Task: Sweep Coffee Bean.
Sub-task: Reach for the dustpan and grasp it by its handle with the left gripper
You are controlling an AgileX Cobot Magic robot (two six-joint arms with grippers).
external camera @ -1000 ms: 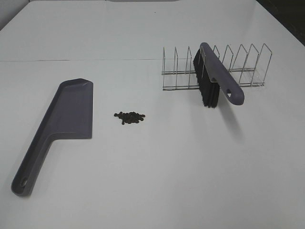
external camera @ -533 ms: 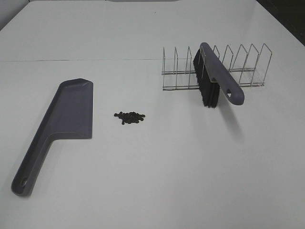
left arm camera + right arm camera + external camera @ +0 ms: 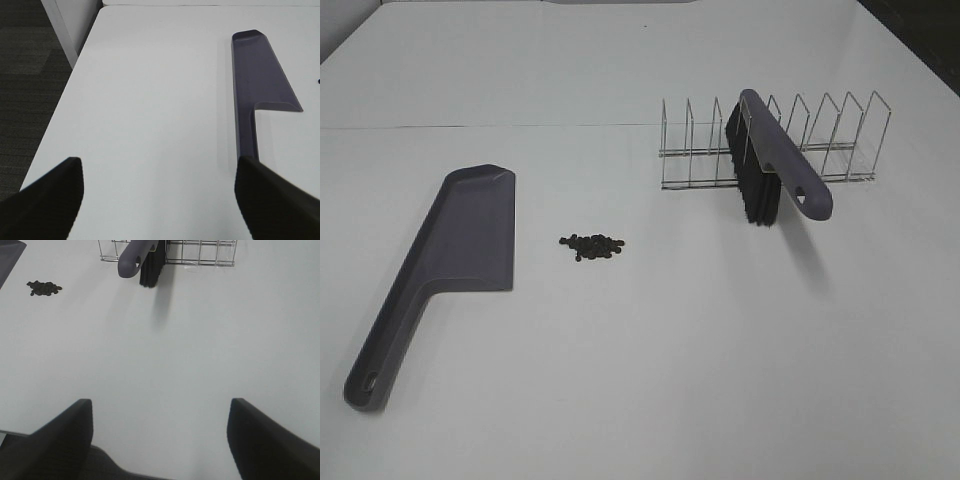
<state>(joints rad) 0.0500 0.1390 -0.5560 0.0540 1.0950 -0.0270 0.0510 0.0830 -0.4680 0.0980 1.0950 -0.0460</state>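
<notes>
The beans [image 3: 592, 245] lie in one small heap on the table [image 3: 670, 380], well ahead of both pairs of jaws, and nothing touches them. The dustpan [image 3: 470, 235] lies flat near the heap. Its low edge seems turned toward the heap, probably so that the beans can be pushed straight in. Its handle reaches back toward the left gripper [image 3: 158, 167] and ends well below one finger. The brush [image 3: 775, 165] leans in the rack [image 3: 850, 178] with its handle pointing out toward the right gripper [image 3: 160, 405], which should make it easy to take. Both pairs of jaws stand wide apart and hold nothing.
</notes>
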